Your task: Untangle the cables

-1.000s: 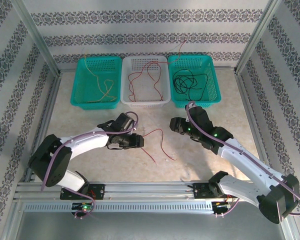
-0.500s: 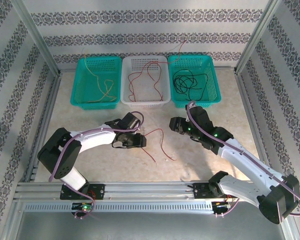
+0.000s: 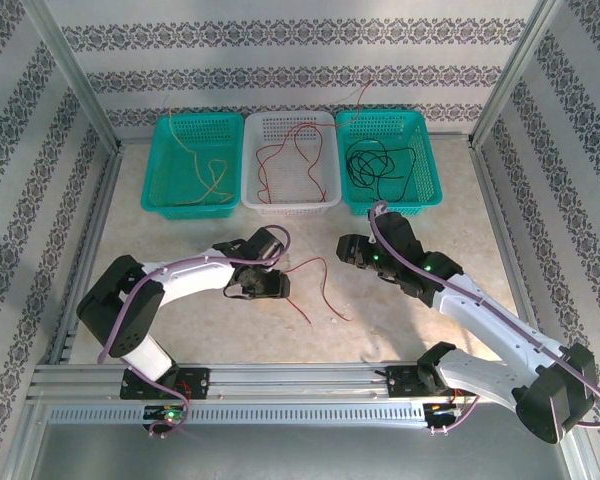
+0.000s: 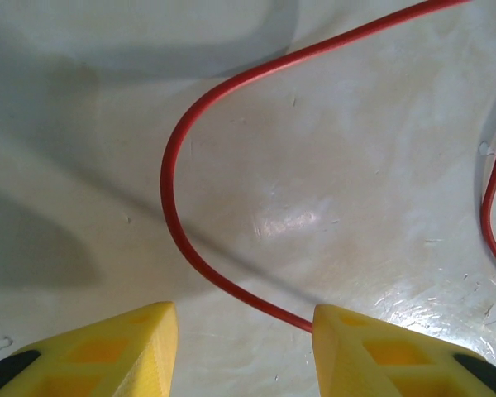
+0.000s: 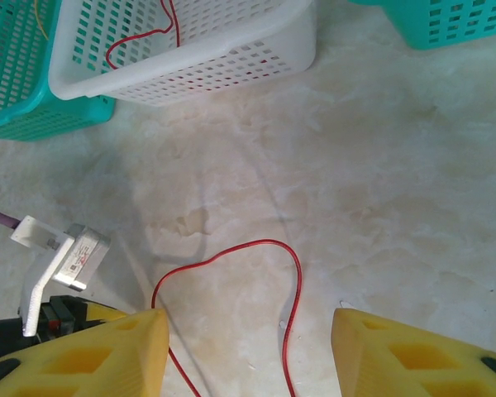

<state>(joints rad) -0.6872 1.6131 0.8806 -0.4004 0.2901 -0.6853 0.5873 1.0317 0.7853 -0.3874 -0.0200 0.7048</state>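
Red cable [image 4: 164, 186] cut off behind spread left hand [image 4: 244, 332], right hand [image 5: 248, 332] spread too, holding nothing.

A robot lab cell: an aluminium frame [image 3: 70, 70] boxes in a marbled surface [image 3: 210, 335], patterned panels [image 3: 280, 38] serve as walls, and a left arm [image 3: 185, 278] and right arm [image 3: 490, 315] are bolted to a rail [image 3: 300, 382]

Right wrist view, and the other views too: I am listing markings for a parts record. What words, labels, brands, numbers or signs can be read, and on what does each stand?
White sticker on the silver-grey camera box at the white bracket at the lower left of the right wrist view: it carries fine print, too small and blurred to read.
No other word, brand, number or sign can be read.
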